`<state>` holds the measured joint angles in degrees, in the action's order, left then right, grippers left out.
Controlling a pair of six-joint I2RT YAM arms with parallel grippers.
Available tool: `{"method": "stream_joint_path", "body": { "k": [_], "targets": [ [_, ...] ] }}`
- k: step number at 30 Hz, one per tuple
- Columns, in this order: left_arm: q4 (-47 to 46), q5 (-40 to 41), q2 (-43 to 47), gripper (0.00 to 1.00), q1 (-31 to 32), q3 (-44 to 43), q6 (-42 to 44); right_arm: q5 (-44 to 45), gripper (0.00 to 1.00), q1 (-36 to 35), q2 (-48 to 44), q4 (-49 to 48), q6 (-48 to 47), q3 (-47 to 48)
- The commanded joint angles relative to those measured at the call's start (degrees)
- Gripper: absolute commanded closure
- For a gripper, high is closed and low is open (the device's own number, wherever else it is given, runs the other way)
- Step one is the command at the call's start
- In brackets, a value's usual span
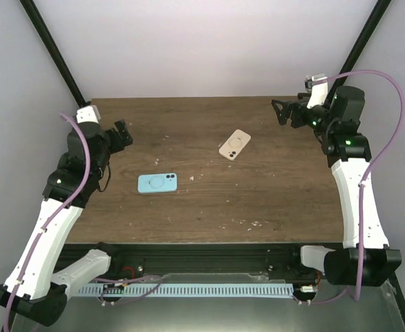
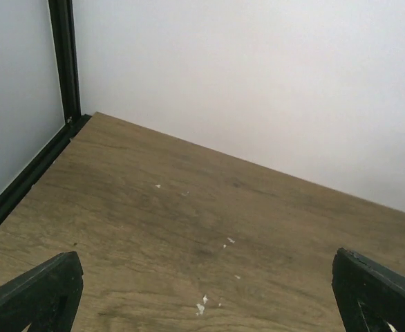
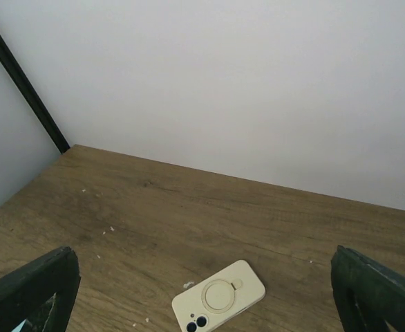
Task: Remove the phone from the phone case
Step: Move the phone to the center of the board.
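Two cased phones lie back-up on the wooden table. A cream phone case with a ring holder and camera lenses sits right of centre, also in the right wrist view low between the fingers. A light blue phone case lies left of centre. My left gripper hovers open at the left edge, above and left of the blue one; its fingers frame bare wood. At the far right my right gripper is open and holds nothing, pointing towards the cream one.
Small white crumbs are scattered over the wood. Black frame posts rise at both back corners before white walls. A black rail with a cable tray runs along the near edge between the arm bases.
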<state>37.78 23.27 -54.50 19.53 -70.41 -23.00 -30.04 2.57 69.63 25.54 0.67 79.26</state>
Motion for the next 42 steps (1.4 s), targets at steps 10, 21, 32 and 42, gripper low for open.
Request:
{"method": "stream_joint_path", "body": {
  "k": [10, 21, 32, 42],
  "targets": [
    [-0.44, -2.98, 0.43, 0.0, -0.28, 3.15, -5.22, -2.3, 0.0, 0.97, -2.28, 1.6, -1.19, -1.85],
    [2.57, -24.96, -19.9, 0.13, 0.88, 1.96, 1.61, -11.61, 0.0, -0.4, 2.38, 0.41, -13.04, -18.96],
    [-1.98, -25.7, -46.52, 0.0, 10.03, -14.0, 4.58, -8.82, 0.0, -1.24, 7.42, -6.11, -13.37, -28.86],
    [-6.77, -26.97, -63.17, 0.0, 12.95, -27.12, 5.41, -4.24, 0.0, -1.25, 8.19, -8.08, -9.59, -29.69]
  ]
}}
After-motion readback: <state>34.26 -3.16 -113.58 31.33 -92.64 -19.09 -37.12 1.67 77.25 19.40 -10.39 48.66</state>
